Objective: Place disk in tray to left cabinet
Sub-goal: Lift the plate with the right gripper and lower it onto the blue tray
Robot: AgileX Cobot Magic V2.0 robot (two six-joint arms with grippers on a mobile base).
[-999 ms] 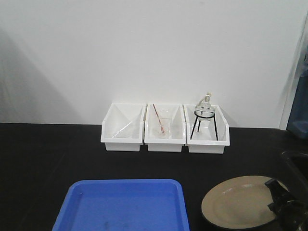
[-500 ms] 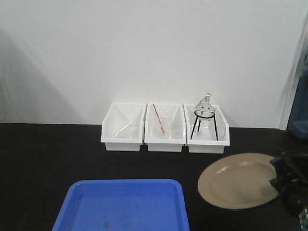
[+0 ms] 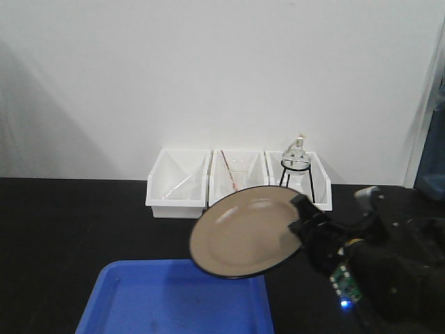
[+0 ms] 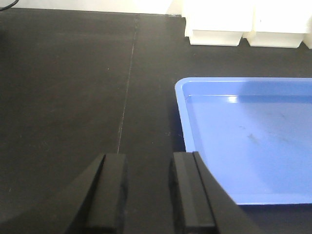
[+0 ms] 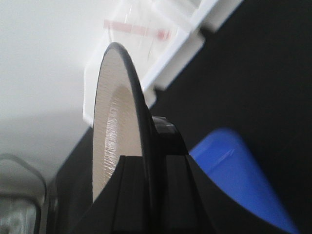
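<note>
you're pinching the disk by its rim in your right gripper, holding it tilted in the air, with the blue tray lying empty below it. you're not done placing it, and the cabinet step is left, with no cabinet showing. your left gripper is hanging spread and empty, tray to its right. everything is sitting on a black tabletop, with white bins beyond the grippers.

Three bins stand in a row at the back of the desk; a flask sits in the rightmost. The tray lies in front. The disk hangs tilted above the tray's far right corner, before the middle bin, its right edge in the right gripper jaws. The left gripper is over the desk, left of the tray.
</note>
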